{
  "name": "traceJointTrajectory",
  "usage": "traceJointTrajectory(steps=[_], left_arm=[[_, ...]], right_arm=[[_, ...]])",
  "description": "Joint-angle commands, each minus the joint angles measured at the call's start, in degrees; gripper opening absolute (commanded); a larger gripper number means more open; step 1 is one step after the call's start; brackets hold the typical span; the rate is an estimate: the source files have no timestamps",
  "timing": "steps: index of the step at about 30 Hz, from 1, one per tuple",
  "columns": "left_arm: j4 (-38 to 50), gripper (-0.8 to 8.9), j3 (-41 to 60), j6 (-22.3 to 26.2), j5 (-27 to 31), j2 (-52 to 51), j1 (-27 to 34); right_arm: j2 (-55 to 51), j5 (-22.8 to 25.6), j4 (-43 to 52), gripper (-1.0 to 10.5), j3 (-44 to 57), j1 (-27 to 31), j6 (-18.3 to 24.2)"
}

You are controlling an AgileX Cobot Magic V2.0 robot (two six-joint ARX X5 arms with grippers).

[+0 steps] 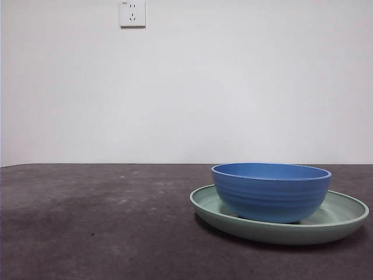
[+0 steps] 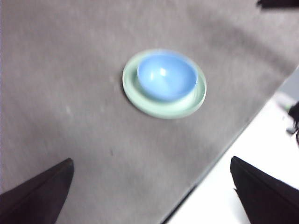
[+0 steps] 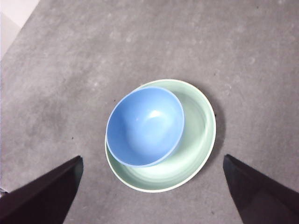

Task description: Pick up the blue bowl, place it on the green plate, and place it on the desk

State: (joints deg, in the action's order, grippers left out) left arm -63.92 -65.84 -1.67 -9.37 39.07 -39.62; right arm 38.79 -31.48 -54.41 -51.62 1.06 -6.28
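Sitting upright in the green plate (image 1: 344,219), the blue bowl (image 1: 271,192); both claws spread apart, empty.

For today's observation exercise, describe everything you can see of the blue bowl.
The blue bowl is deep, round and medium blue, with faint horizontal ridges on its outer wall and a smooth, slightly glossy, plastic-looking inside. It is empty and upright, standing in the wider green plate, off-centre toward one rim. Only the plate touches it; neither pincer is near.
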Motion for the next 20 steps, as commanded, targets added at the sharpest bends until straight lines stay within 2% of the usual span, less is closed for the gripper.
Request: traceJointTrajectory(steps=[1,5,12,20], left_arm=[[1.2,6.56,4.4,-1.0,0.0,-1.3,-0.2],[2.5,6.56,8.6,-0.9,-0.1,-2.8,-0.2],[4.2,6.56,9.0,-0.3,-0.1,-3.0,-0.2],[5.1,6.56,9.0,-0.3,-0.1,-3.2,-0.2]], right_arm=[[0.6,0.1,0.1,4.8,-0.9,-0.2,1.1],[1.7,0.6,-0.5,4.8,-0.9,-0.2,1.2],[6.5,0.5,-6.5,4.8,-0.9,-0.2,2.3],[18.5,1.5,-7.2,4.8,-0.9,-0.8,4.0]])
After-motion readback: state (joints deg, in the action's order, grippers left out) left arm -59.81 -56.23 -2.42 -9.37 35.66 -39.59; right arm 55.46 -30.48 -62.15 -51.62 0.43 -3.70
